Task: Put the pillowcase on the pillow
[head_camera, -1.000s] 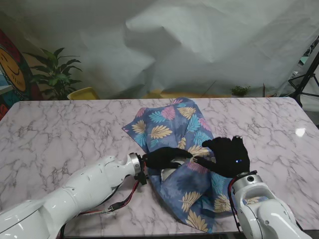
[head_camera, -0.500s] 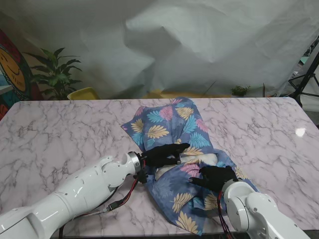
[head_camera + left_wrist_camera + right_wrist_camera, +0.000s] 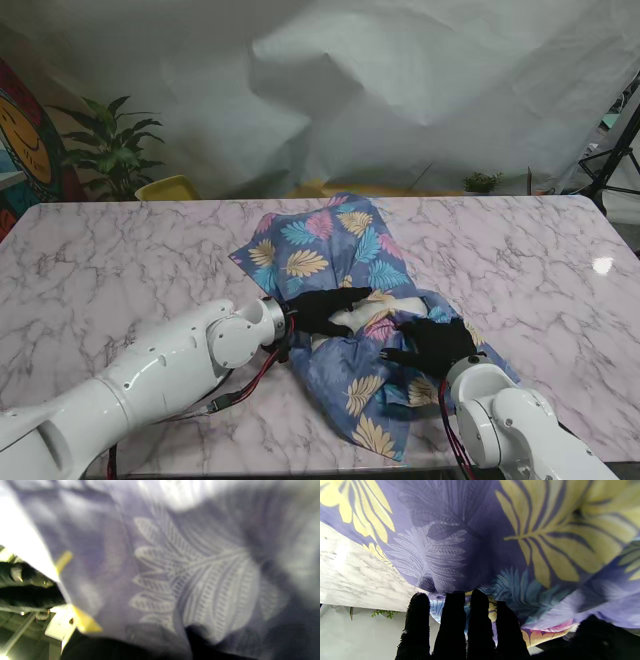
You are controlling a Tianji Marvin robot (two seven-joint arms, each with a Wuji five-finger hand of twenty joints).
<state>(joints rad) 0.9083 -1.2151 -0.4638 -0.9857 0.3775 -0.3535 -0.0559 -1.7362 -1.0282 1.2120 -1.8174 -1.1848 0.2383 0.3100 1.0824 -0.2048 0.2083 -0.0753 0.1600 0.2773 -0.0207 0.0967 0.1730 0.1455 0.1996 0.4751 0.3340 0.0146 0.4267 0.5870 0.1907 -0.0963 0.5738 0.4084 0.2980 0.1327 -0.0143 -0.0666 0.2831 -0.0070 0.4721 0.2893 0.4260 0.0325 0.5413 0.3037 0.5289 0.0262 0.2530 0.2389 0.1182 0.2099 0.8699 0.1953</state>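
The blue pillowcase (image 3: 320, 245) with leaf prints lies crumpled across the middle of the marble table (image 3: 120, 260). A strip of the white pillow (image 3: 400, 304) shows at its opening, between my two hands. My black-gloved left hand (image 3: 325, 308) lies on the pillow's near-left end, fingers open over it. My right hand (image 3: 437, 345) sits nearer to me, open at a fold of the pillowcase. In the left wrist view, blurred pillowcase cloth (image 3: 195, 580) fills the picture. The right wrist view shows my fingers (image 3: 455, 625) under hanging pillowcase cloth (image 3: 475, 530).
A potted plant (image 3: 110, 150) and a yellow seat back (image 3: 168, 187) stand beyond the table's far left edge. A black tripod (image 3: 615, 160) stands at the far right. A white sheet hangs behind. Bare marble (image 3: 357, 580) shows beside the cloth.
My right hand came down and stayed open at the cloth. The pillowcase slid left and away from me, and more white pillow shows between the hands. The left hand stayed put.
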